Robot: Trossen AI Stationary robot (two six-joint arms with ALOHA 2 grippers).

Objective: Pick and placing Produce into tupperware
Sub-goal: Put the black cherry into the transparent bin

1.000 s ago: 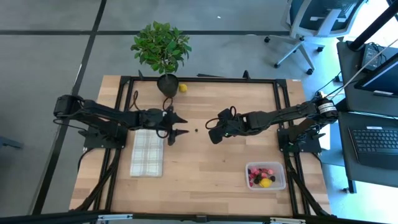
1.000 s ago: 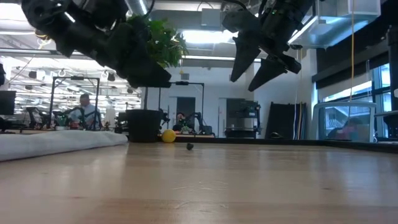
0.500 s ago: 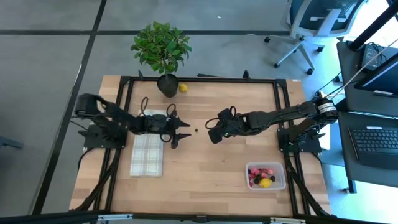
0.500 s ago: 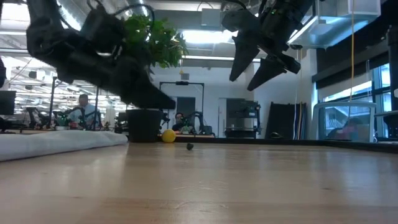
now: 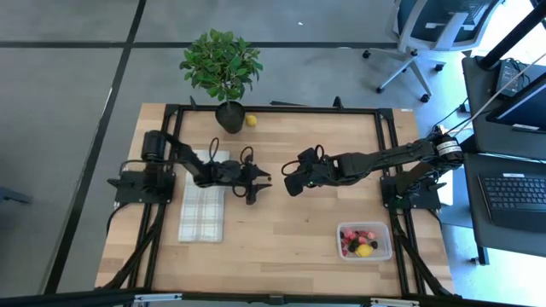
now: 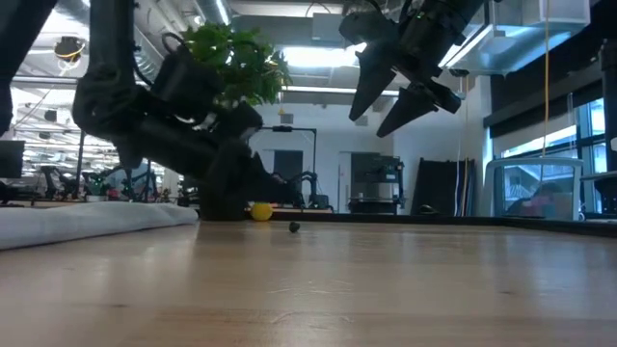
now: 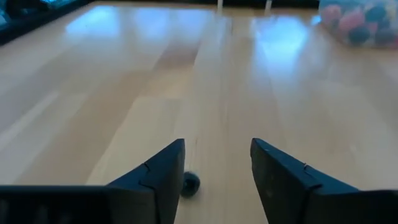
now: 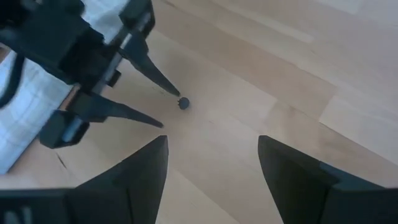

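This is a robotics lab in an open-plan workspace. The wooden table [image 5: 281,213] sits on a grey tiled floor, ringed by a black metal frame. Beside the table stand a desk with a laptop [image 5: 516,192] and an office chair [image 5: 422,34]. Beyond the table, more robot rigs [image 6: 381,183] and strip ceiling lights show.

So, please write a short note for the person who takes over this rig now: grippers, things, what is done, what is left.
Left gripper: open, low at the table's middle, one fingertip beside the loose dark berry, nothing held.
Right gripper: open, empty, raised opposite the left one.
Tupperware: near the table's right front corner, with red, dark and yellow produce inside.
Done: several pieces are in the tub.
Left: the dark berry, and the yellow lemon piece by the potted plant.
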